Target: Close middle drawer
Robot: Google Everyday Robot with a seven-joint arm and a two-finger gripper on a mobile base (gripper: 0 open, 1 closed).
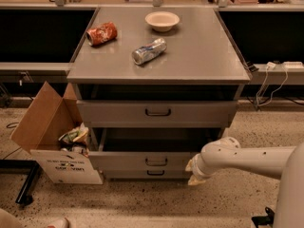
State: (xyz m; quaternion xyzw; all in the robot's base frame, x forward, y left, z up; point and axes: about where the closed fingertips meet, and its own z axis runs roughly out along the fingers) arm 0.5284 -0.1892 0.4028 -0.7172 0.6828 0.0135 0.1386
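Grey metal mid drawer (123, 159) sits pulled out, 2nd of 3 under the bench (204, 56), interior dark below top drawer (199, 112). Hand (194, 172) is low at its front's right end; half open and closing; touching or not: can't tell. Cardboard box (42, 122) stands to the left

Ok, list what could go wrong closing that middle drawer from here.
1. The gripper sits at the right end of the middle drawer, far from its centre handle; an off-centre push may skew and jam it.
2. The rubbish in the cardboard box lies close to the drawer's left corner and might snag.
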